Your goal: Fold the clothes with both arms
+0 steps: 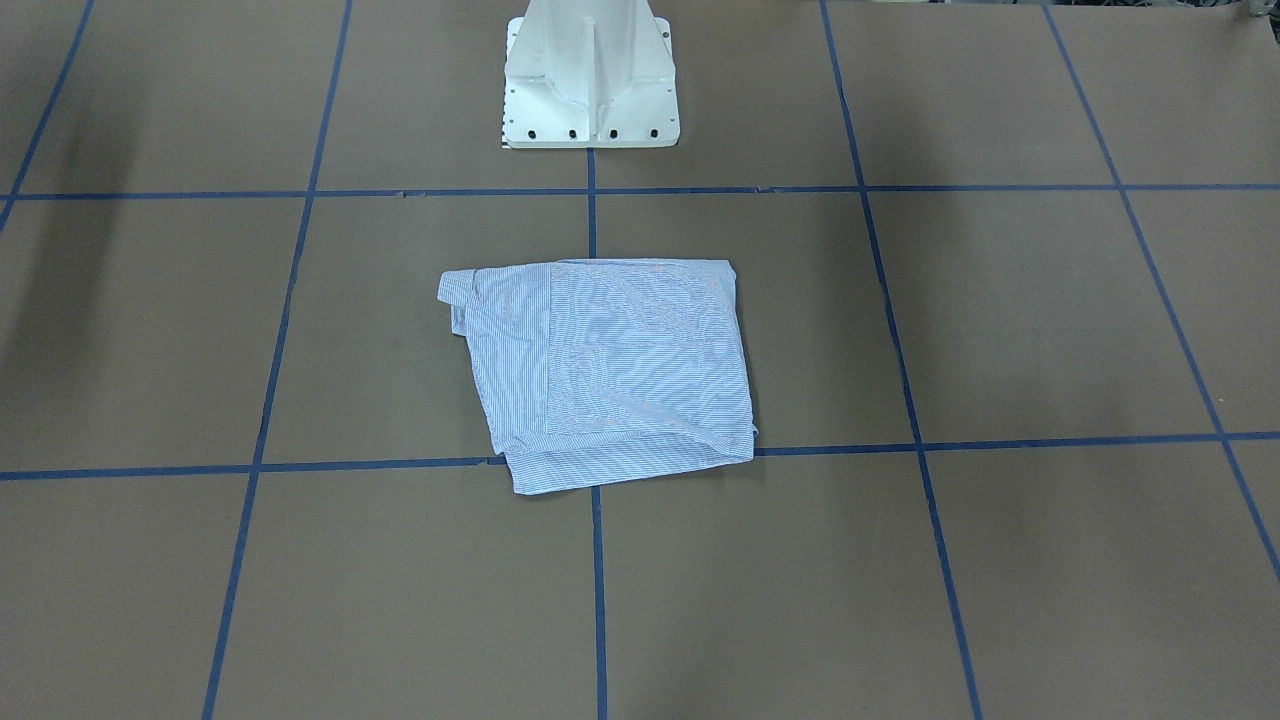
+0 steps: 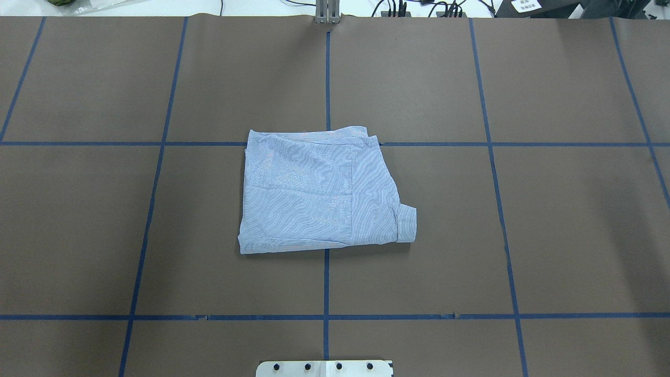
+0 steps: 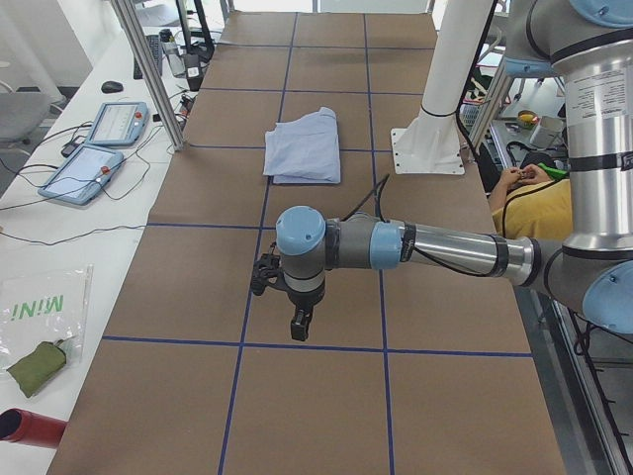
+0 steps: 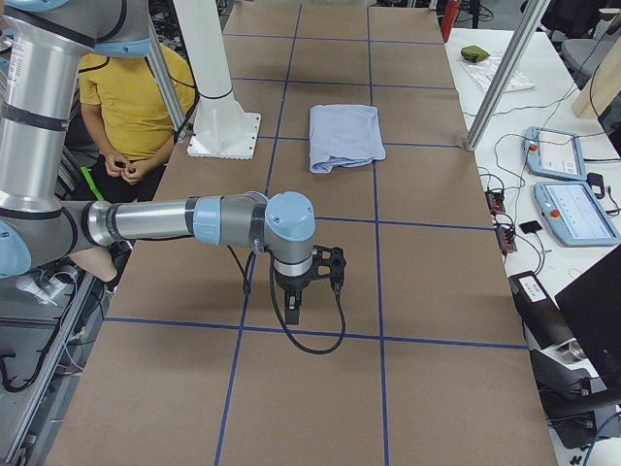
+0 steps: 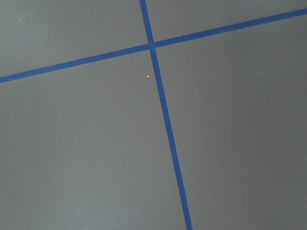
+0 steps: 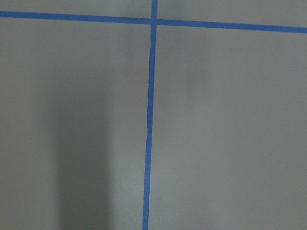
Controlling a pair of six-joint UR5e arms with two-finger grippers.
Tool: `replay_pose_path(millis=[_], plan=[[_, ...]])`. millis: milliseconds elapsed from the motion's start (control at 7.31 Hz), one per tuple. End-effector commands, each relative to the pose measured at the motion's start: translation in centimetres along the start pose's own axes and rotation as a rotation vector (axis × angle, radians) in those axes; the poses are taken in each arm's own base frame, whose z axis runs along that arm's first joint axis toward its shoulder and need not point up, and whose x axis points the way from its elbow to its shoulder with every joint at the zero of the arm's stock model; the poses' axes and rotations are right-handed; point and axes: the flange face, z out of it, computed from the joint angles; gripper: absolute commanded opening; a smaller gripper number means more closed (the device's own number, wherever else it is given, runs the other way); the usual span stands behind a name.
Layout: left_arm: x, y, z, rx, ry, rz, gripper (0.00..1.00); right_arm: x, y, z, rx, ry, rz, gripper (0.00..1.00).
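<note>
The shirt [image 2: 322, 191] lies folded into a rough rectangle in the middle of the counter [image 2: 549, 225], across a blue tape crossing and just out from the white pedestal [image 1: 590, 75]. Both arms hang over bare counter, well apart from it. The left pincer [image 3: 298, 322] is toward the left end and the right pincer [image 4: 293, 309] toward the right end. Whether either is released or clenched, I cannot tell. The folding looks about done. One cuff [image 2: 406, 224] juts from the right corner nearest the pedestal, so a pincer sent to tidy it could pinch several layers and drag the stack open.
</note>
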Motion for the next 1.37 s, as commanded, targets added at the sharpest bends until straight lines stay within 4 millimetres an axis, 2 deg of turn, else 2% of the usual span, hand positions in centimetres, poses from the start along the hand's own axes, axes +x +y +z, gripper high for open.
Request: replay_pose_path(millis=[0, 1231], plan=[[-0.28, 0.09, 0.32, -0.007, 0.001, -0.007, 1.0, 0.01, -0.01, 0.02, 0.001, 0.0, -0.002, 1.0], [0.07, -0.21, -0.11, 0.004, 0.0, 0.004, 1.0, -0.13, -0.03, -0.15, 0.004, 0.0, -0.006, 1.0]])
